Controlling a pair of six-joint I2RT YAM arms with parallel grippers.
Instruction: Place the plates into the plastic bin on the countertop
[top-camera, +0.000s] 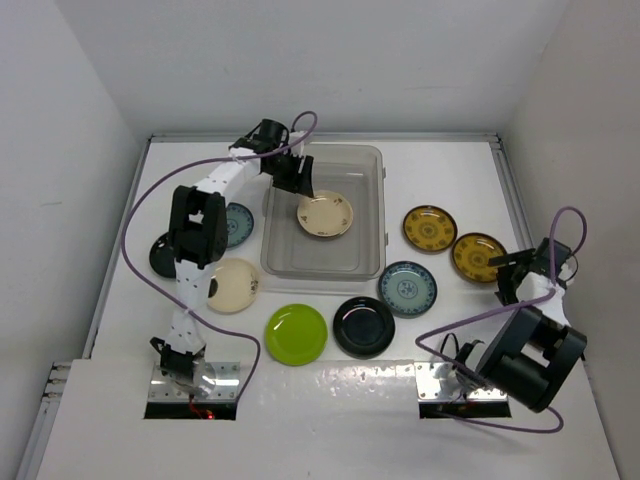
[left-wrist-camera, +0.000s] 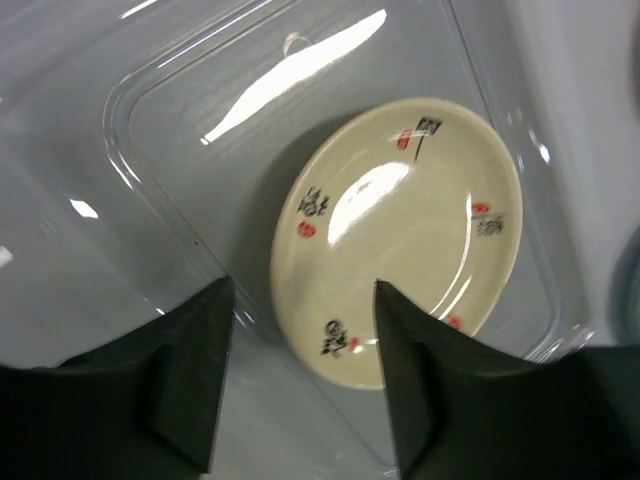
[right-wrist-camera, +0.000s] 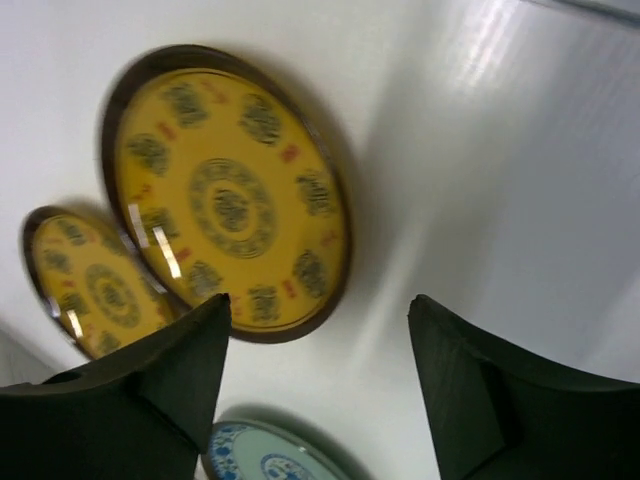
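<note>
The clear plastic bin (top-camera: 370, 200) stands at the back middle of the white countertop (top-camera: 450, 180). One cream plate with dark marks (top-camera: 325, 214) lies flat inside it, also in the left wrist view (left-wrist-camera: 400, 235). My left gripper (top-camera: 300, 185) hangs open and empty over the bin's left part, just left of that plate; its fingertips (left-wrist-camera: 215, 300) frame the plate's near edge. My right gripper (top-camera: 510, 282) is open and empty beside the near amber plate (top-camera: 476, 256). In the right wrist view the amber plate (right-wrist-camera: 230, 195) lies ahead of the left finger.
Outside the bin lie a second amber plate (top-camera: 430, 229), a teal plate (top-camera: 407, 288), a black plate (top-camera: 364, 326), a lime green plate (top-camera: 296, 333), a cream plate (top-camera: 234, 285), and a teal plate (top-camera: 240, 222) and a black plate (top-camera: 160, 255) partly under the left arm. White walls surround.
</note>
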